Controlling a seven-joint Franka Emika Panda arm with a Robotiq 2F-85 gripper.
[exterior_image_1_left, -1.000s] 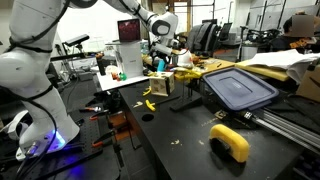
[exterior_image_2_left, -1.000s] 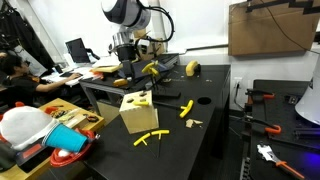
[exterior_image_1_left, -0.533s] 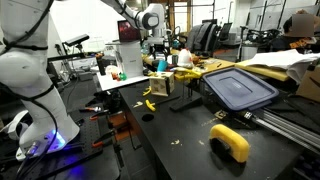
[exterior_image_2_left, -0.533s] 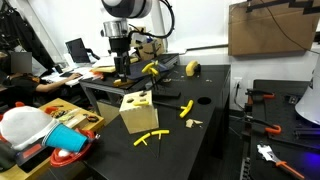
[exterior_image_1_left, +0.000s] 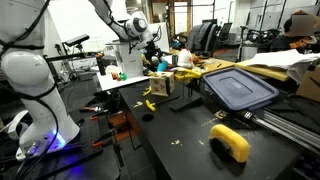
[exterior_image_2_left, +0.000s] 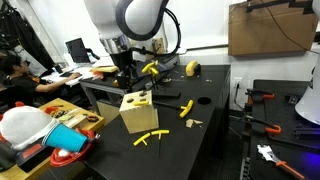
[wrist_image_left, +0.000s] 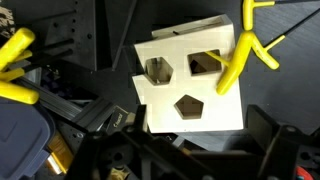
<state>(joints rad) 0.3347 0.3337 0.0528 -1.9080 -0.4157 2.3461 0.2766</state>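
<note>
A cream wooden box (wrist_image_left: 190, 100) with three shaped holes in its top fills the wrist view. A yellow Y-shaped piece (wrist_image_left: 240, 55) sticks out of one hole; the hexagon and pentagon holes show nothing inside. My gripper (wrist_image_left: 190, 150) hangs above the box, open, its dark fingers (wrist_image_left: 272, 125) wide apart and holding nothing. In both exterior views the gripper (exterior_image_1_left: 151, 52) (exterior_image_2_left: 126, 72) is a short way above the box (exterior_image_1_left: 158, 87) (exterior_image_2_left: 138, 112), with the yellow piece (exterior_image_2_left: 144, 95) poking up from the top.
Loose yellow pieces (exterior_image_2_left: 150, 137) (exterior_image_2_left: 186, 108) (exterior_image_1_left: 149, 103) lie on the black table near the box. A yellow roll (exterior_image_1_left: 230, 142) (exterior_image_2_left: 193, 68) and a grey-blue bin lid (exterior_image_1_left: 238, 88) sit further along. Red tools (exterior_image_2_left: 262, 97) and a cluttered desk (exterior_image_1_left: 125, 75) flank the table.
The arm has stayed almost in place above the box, with the yellow piece still in its hole. The jaws have opened slightly wider.
</note>
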